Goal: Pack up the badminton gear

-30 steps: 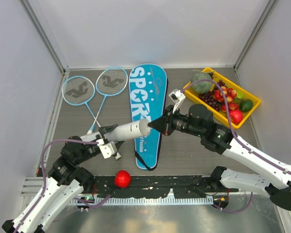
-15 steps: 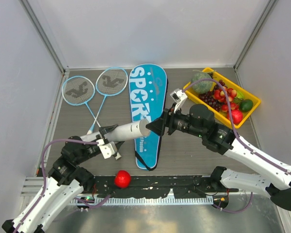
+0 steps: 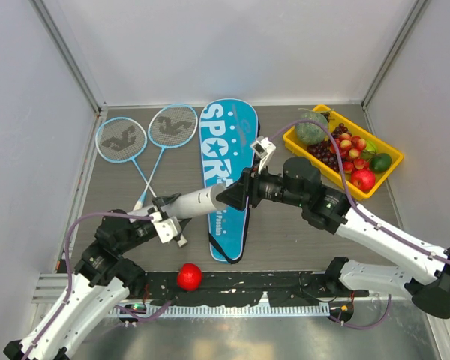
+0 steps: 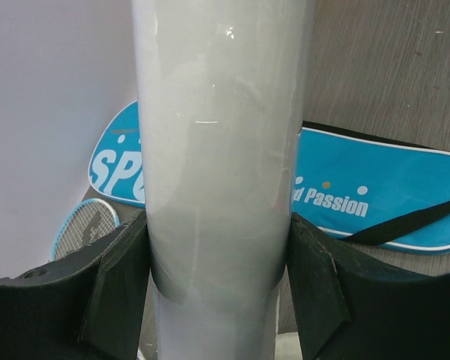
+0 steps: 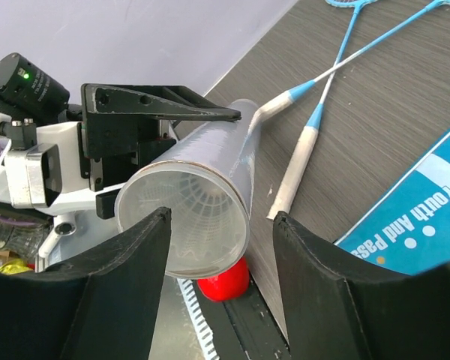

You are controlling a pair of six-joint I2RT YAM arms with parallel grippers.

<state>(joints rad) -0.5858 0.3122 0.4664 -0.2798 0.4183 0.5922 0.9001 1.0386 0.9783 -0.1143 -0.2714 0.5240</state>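
My left gripper [image 3: 165, 214] is shut on the white tube [image 3: 199, 200] and holds it off the table, its open end pointing right. The left wrist view shows both pads pressed on the tube's [image 4: 221, 150] sides. My right gripper [image 3: 229, 199] is open at the tube's mouth [image 5: 184, 217], holding nothing. A white plastic shuttlecock [image 5: 191, 206] sits inside the tube. Two light-blue rackets [image 3: 122, 139] [image 3: 172, 124] lie at the back left, handles crossing. The blue "SPORT" cover [image 3: 226, 150] lies flat in the middle.
A yellow tray [image 3: 296, 142] of fruit stands at the back right. A red ball [image 3: 188, 276] rests on the black rail at the near edge, below the tube. The enclosure's walls stand close on the left, right and back.
My right gripper went from shut to open and shifted left onto the tube's mouth. The left arm and the tube have barely moved.
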